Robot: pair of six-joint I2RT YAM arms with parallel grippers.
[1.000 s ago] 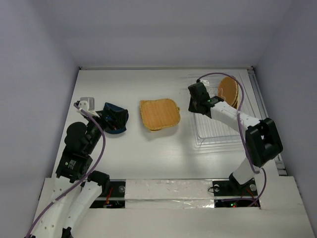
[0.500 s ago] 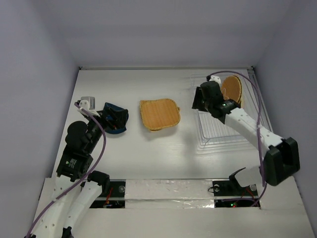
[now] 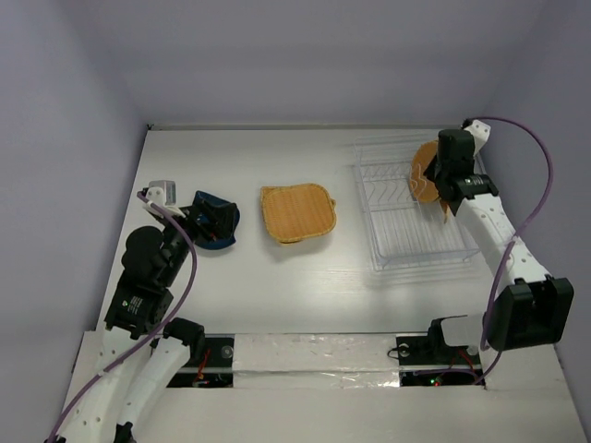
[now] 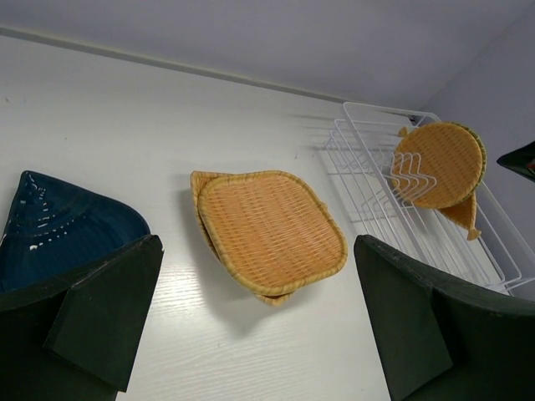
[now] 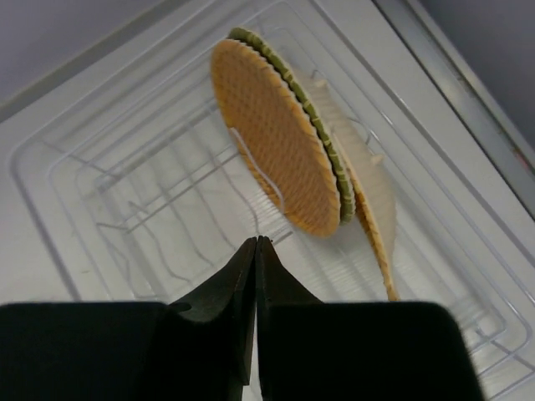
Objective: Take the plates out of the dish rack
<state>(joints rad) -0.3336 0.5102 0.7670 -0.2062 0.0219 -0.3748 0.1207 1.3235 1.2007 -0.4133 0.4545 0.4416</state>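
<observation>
Step in hand: fetching the next plate from the clear plastic dish rack (image 3: 411, 258). R gripper (image 5: 255, 244) hangs over the rack's far right end, fingers pressed together w/ nothing between them. Its tips sit just short of the lower edge of the round woven orange-tan plate w/ dark green rim (image 5: 272, 142), which stands tilted in the wire slots. A second tan plate (image 5: 372, 209) leans right behind it, touching or nearly so; can't tell its shape. Out on the white table (image 3: 277, 295): a stack of rounded-square woven plates (image 3: 297, 213) at centre & a dark blue plate (image 4: 58, 225) at left, beneath the L gripper (image 3: 212, 221), whose jaws are spread wide & empty. Judgement: approx half done, 2 left in rack. Next move needs R jaws opened first, then set astride the front plate's rim, pinched on the thin edge & lifted clear of the prongs w/o dragging the rear plate.
</observation>
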